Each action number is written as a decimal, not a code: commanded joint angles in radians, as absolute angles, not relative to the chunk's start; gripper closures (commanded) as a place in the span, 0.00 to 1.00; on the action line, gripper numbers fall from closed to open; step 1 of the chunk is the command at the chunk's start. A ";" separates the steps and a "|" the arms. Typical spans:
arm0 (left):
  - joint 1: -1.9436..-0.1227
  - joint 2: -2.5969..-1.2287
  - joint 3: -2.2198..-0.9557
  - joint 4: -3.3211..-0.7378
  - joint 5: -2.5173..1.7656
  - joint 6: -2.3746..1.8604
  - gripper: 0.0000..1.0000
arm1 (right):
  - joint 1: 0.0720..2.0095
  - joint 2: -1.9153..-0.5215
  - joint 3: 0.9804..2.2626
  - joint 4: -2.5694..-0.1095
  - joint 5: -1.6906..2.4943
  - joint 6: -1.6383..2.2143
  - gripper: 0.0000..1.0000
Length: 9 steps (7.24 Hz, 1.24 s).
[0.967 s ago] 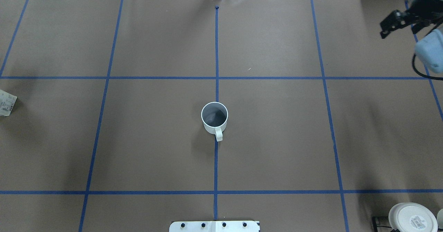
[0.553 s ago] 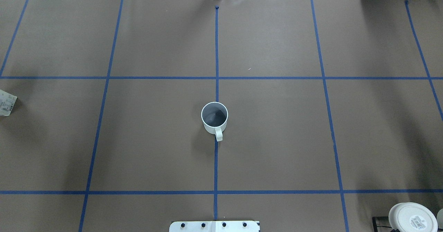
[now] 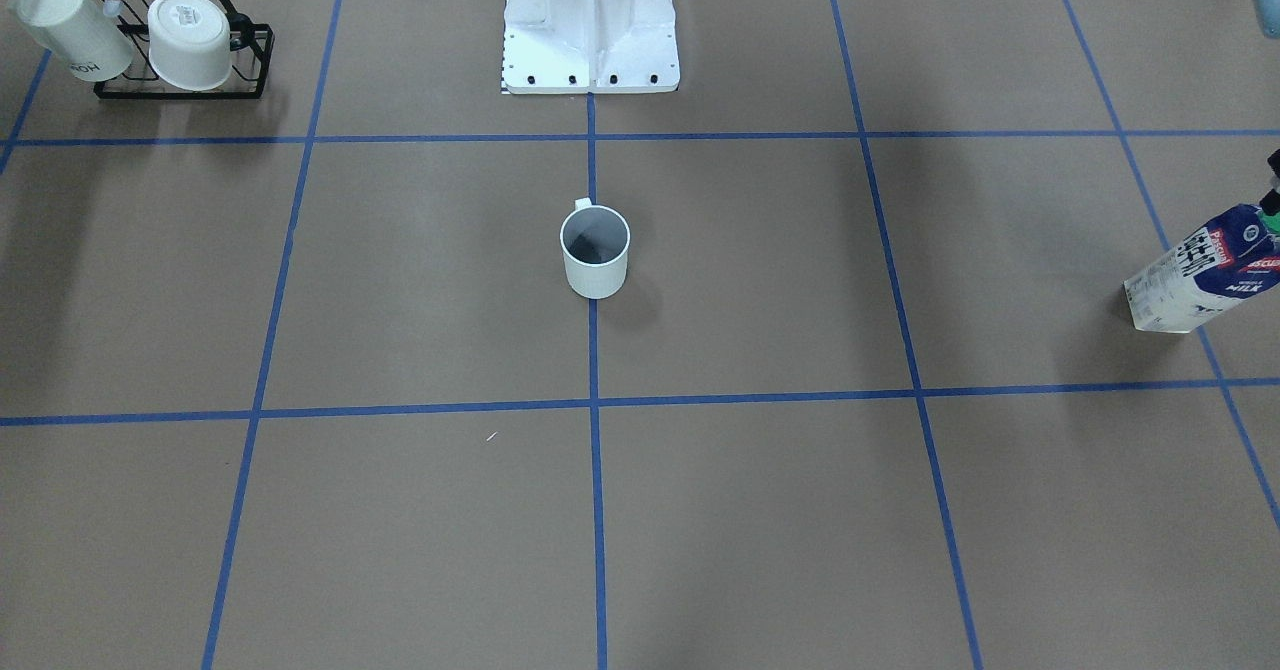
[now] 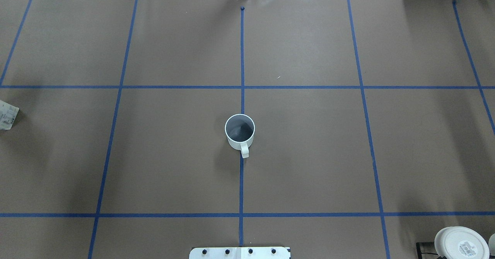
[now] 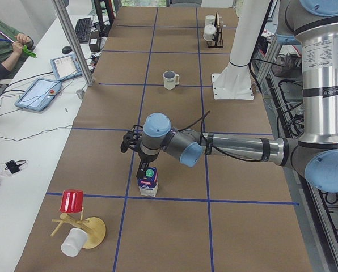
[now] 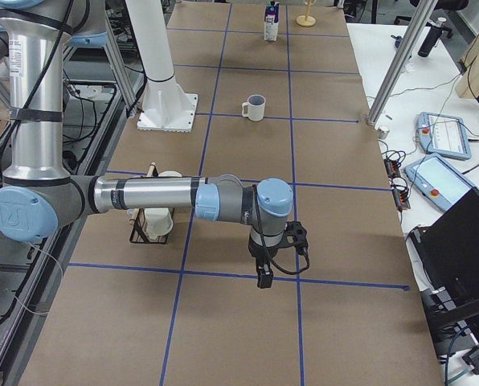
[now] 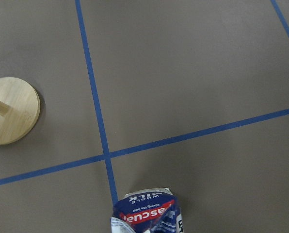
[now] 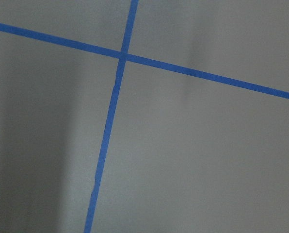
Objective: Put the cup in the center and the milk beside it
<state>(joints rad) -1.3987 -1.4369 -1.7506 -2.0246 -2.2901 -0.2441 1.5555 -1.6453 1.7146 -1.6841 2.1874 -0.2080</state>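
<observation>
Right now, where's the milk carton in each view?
Front-facing: carton, right edge.
Overhead: carton, left edge, mostly cropped.
Exterior left: carton, lower centre.
Exterior right: carton, top centre.
Left wrist: carton, bottom edge.
Right wrist: not in it.
Shared landmark (exterior views): cup on the middle tape line.

The silver-and-blue left arm stretches level from the left-side view's right edge to mid-frame, wrist bent down, black two-finger left gripper pointing at the table. In the right-side view the matching right arm extends from the left edge, black right gripper hanging at lower centre. How wide either stands cannot be told.
</observation>
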 commanded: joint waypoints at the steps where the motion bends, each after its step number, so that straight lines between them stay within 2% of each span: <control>1: -1.362 -1.437 -1.694 -2.046 -2.273 -0.249 0.02 | 1.557 -1.644 1.710 -1.683 2.189 -0.206 0.00; 3: -1.362 -1.437 -1.658 -2.095 -2.273 -0.247 0.02 | 1.557 -1.643 1.712 -1.684 2.189 -0.206 0.00; 4: -1.356 -1.437 -1.645 -2.100 -2.273 -0.248 0.09 | 1.557 -1.643 1.712 -1.683 2.189 -0.206 0.00; 5: -1.345 -1.437 -1.634 -2.111 -2.273 -0.249 0.30 | 1.557 -1.643 1.710 -1.684 2.189 -0.206 0.00; 7: -1.339 -1.437 -1.631 -2.129 -2.273 -0.249 0.96 | 1.557 -1.643 1.710 -1.683 2.187 -0.206 0.00; 9: -1.342 -1.437 -1.660 -2.135 -2.287 -0.258 1.00 | 1.557 -1.643 1.710 -1.684 2.187 -0.206 0.00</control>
<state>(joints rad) -1.3401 -1.4373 -1.6396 -2.1326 -2.2770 -0.2505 1.5570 -1.6429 1.7104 -1.6831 2.1875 -0.2055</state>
